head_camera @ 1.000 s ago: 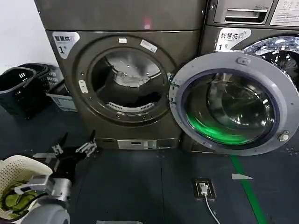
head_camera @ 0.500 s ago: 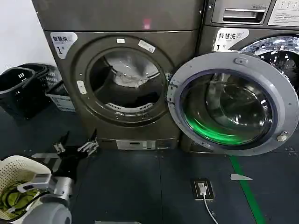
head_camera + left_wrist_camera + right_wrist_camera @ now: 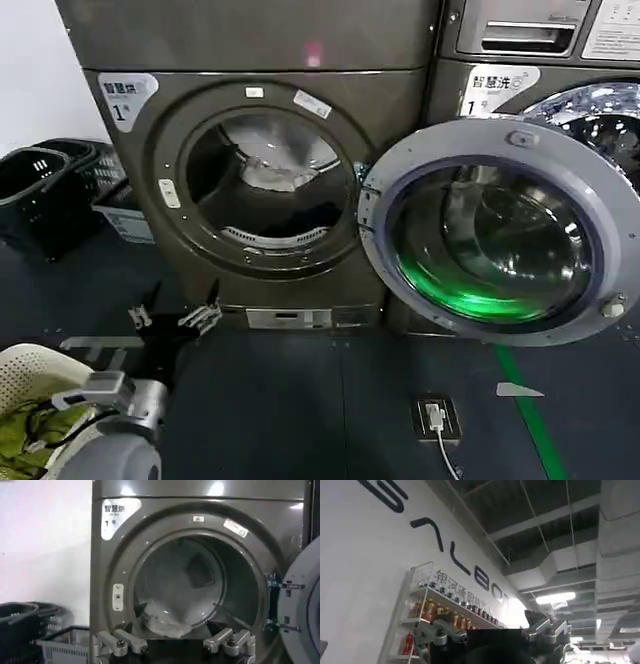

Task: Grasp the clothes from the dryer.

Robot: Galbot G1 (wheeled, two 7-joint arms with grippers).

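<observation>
Two sets of jaws spread wide: left gripper (image 3: pixel 175 318) facing dryer (image 3: pixel 380 90), clothes (image 3: pixel 165 622) inside; right gripper (image 3: pixel 495 632) ceilingward.

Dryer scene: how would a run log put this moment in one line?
dryer door open | clothes in drum | left gripper open, low before dryer, empty | right gripper open, raised

Left gripper (image 3: pixel 176 318) low, forward (jaws apart)

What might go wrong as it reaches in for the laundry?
The left gripper, open, sits low before the dryer; rising, it may knock the porthole rim. The clothes lie deep in the drum, so it may pinch only an edge. The open door crowds one side.
</observation>
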